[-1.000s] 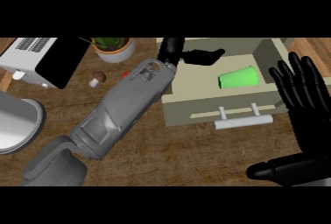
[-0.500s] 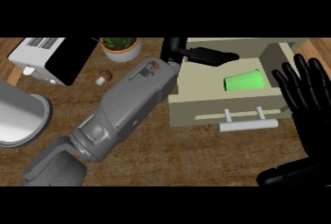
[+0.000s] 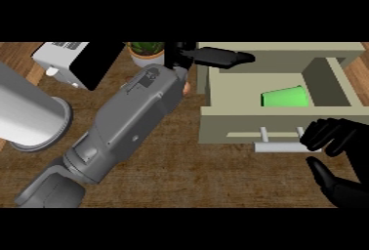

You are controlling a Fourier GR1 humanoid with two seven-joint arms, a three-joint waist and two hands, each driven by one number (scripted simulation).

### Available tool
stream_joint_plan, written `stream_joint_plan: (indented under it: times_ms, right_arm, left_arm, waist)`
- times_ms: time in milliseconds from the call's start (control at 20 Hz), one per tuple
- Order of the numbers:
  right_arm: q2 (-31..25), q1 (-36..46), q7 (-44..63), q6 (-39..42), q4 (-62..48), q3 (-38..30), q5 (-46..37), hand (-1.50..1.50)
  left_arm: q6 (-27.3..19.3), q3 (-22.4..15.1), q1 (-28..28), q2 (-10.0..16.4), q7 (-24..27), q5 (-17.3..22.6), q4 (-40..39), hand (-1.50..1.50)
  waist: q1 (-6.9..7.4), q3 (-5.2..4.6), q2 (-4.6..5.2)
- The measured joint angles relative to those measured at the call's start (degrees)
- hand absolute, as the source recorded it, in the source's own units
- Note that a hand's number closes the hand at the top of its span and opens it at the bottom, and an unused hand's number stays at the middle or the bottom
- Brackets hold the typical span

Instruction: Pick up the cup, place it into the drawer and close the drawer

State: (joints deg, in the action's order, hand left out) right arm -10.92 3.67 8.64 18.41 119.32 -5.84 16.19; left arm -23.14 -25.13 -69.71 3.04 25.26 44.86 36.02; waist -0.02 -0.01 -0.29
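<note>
Inside the open drawer point(image 3: 238, 124), the green cup point(image 3: 284, 97) sits beside one wall.

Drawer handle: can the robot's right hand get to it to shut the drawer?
Probably yes. The right hand is right at the handle's right end, with nothing between them. The left arm lies off to the other side, out of the way.

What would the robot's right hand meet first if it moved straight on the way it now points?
Most likely the drawer handle, which lies just to the left of the right hand. The hand's height above the handle is unclear.
</note>
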Motion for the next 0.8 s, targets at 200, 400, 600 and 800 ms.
stream_joint_plan:
  times_ms: [200,400,600,800]
  right_arm:
    - [-2.9,-0.8,0.8,1.9,1.3,-0.2,-2.4,1.50]
    - [-4.7,-2.3,-0.6,3.9,0.6,0.2,-6.4,1.50]
    - [-5.0,-0.9,1.4,3.3,-0.1,2.3,-10.6,1.50]
    - [-4.6,0.2,-0.8,2.6,-4.3,3.7,-16.1,1.50]
  left_arm:
    - [0.2,1.2,5.7,4.8,-1.9,0.6,6.9,-1.50]
    - [-0.6,1.3,14.0,8.7,-3.1,0.6,15.7,-1.50]
    - [0.1,1.8,22.3,14.1,-5.9,1.1,25.2,-1.50]
    - [0.5,3.3,30.8,18.9,-8.0,1.7,35.1,-1.50]
  waist:
    - [1.09,-0.02,-0.29]
    - [1.69,0.00,-0.35]
    - [1.90,-0.01,-0.27]
    - [1.83,0.01,-0.12]
